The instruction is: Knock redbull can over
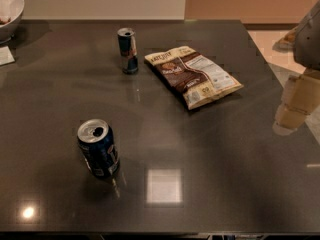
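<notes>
The redbull can (128,50) stands upright at the far middle of the dark table (210,154); it is slim and tall, blue and silver with a red mark and a silver top. My gripper (291,113) hangs at the right edge of the view, over the table's right side. It is far to the right of the can and nearer to me, and it touches nothing.
A wider dark-blue soda can (98,149) stands upright at the near left. A brown and cream snack bag (194,75) lies flat just right of the redbull can. A white bowl (9,10) sits at the far left corner, with a white card (6,55) below it.
</notes>
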